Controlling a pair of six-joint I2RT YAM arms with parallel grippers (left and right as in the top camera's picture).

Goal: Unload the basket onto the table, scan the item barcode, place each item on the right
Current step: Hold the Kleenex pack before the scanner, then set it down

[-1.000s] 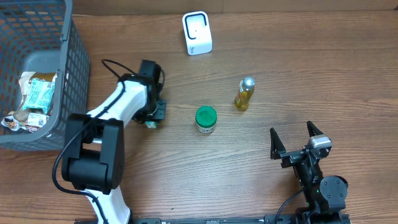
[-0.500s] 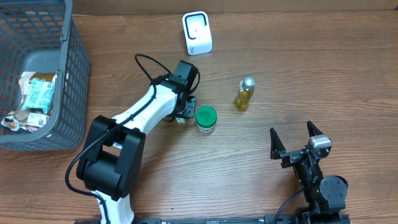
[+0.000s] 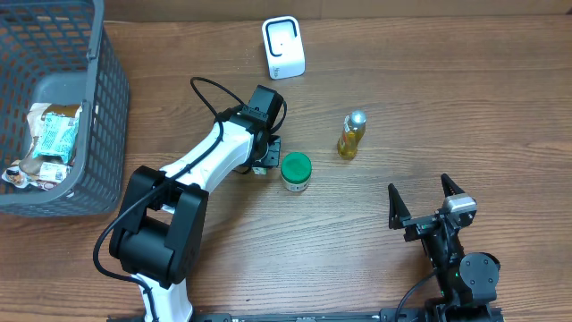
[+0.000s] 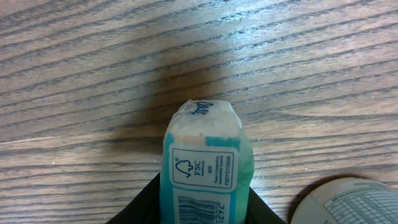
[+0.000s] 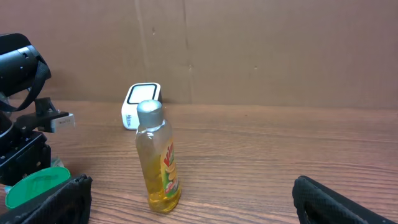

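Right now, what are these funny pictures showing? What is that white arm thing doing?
These are two robot arms at a wooden table. One picture looks down from above; the other two come from little cameras on each arm's wrist. The left tool pinches a teal packet with a barcode, next to a green-lidded jar. The right tool is open and empty. On the table also stand a yellow bottle with a silver cap and a white scanner. A grey basket holds other packets.
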